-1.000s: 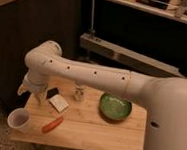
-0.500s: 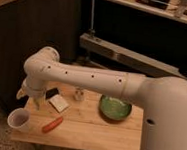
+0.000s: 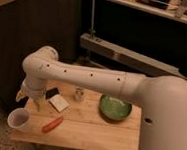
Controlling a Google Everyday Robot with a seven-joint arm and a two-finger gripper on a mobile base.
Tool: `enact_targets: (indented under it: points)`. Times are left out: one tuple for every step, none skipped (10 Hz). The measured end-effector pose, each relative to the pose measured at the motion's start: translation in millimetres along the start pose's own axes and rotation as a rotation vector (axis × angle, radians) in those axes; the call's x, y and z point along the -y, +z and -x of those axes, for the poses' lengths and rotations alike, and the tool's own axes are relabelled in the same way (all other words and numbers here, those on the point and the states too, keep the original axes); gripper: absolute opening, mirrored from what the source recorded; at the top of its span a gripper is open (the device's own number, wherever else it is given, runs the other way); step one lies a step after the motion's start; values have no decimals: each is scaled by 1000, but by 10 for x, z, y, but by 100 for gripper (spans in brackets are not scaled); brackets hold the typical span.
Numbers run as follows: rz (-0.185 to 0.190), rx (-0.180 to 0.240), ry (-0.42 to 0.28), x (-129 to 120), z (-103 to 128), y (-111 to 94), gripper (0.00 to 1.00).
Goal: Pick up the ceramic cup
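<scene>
Hand [image 3: 28, 99] above the table's [image 3: 88, 134] left end — ceramic cup [image 3: 18, 118] just below.

Hand [image 3: 37, 104] above ceramic cup [image 3: 18, 118]; carrot [image 3: 52, 124] near; gap between.

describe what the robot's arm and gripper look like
The arm is a thick, smooth, off-white tube with rounded joints and a row of small dark dots along its side. The gripper, at the table's left end above the ceramic cup, looks pale, its wrist casing white.
</scene>
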Motion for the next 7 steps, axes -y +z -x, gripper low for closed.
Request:
enact_targets:
  points:
    - [11, 18, -25, 62, 24, -19, 65]
    - [31, 39, -51, 116, 46, -33, 65]
    - [61, 59, -80, 166, 65, -52, 65]
    - [78, 71, -100, 184, 75, -67, 65]
    - [85, 78, -112, 191, 80, -80, 65]
    - [87, 84, -121, 191, 74, -90, 65]
    - [100, 82, -133, 198, 54, -71, 65]
